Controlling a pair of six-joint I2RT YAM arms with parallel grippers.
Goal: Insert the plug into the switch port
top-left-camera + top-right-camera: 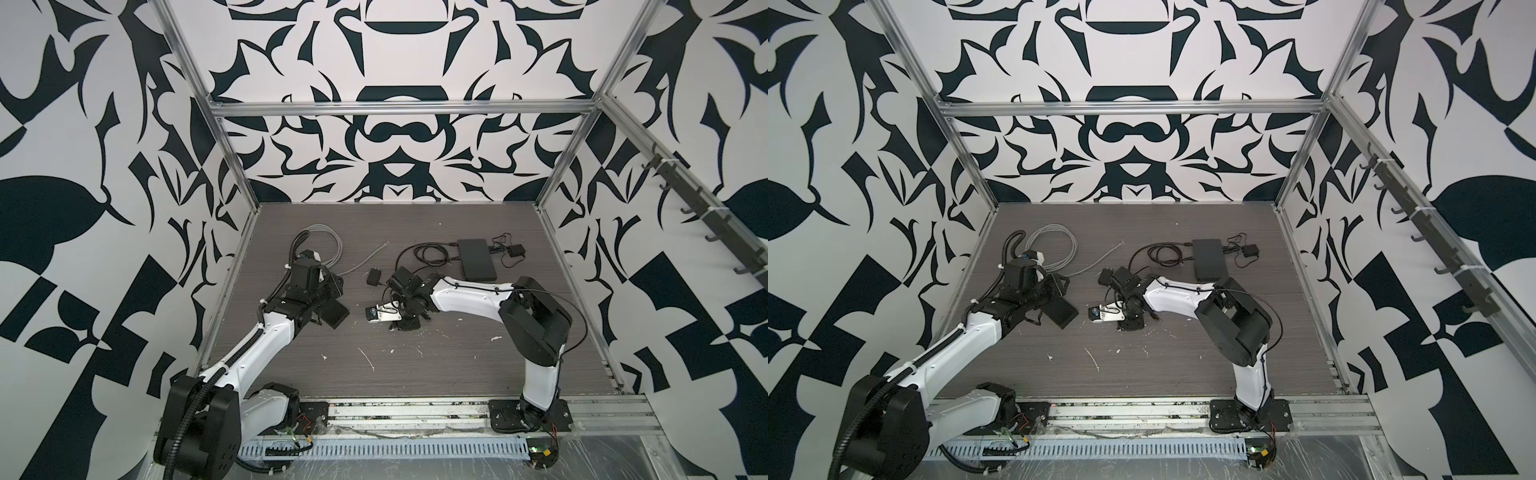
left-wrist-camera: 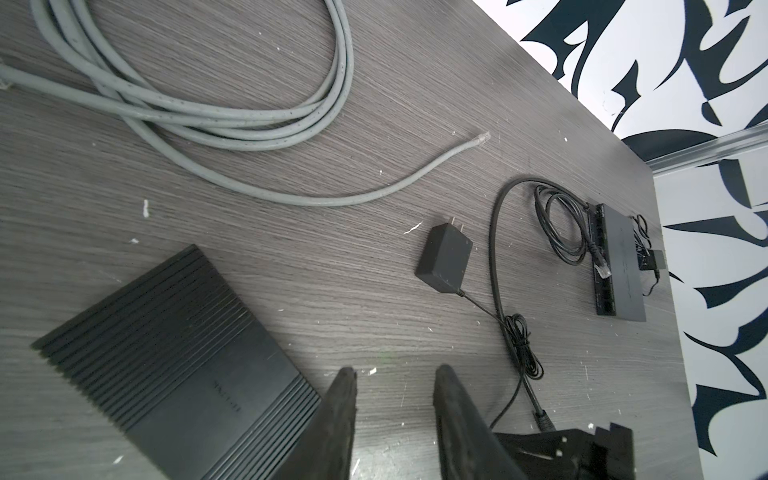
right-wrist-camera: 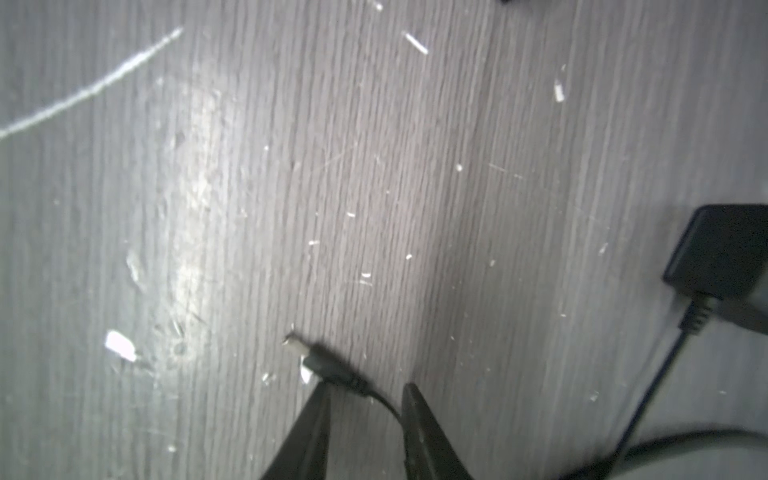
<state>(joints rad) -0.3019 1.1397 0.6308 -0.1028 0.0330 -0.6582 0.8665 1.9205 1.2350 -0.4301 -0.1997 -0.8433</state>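
Observation:
The small black barrel plug point(image 3: 324, 361) lies on the table on its thin black lead. My right gripper point(image 3: 365, 385) is open and low over it. The lead runs between the fingers and the plug's body lies across one fingertip. That lead goes to a black power adapter point(image 1: 374, 276) lying just behind. A black ribbed switch box point(image 1: 336, 316) lies flat by my left gripper point(image 2: 395, 369), which is open with only bare table between its fingers. The box's ports are hidden. In both top views the right gripper point(image 1: 409, 322) sits mid-table.
A second black switch point(image 1: 478, 259) with a row of ports lies at the back right, with a black network cable point(image 2: 557, 224) plugged in and a small adapter point(image 1: 517, 250) to the right of it. A coiled grey cable point(image 2: 249, 124) lies at the back left. Metal frame posts edge the table.

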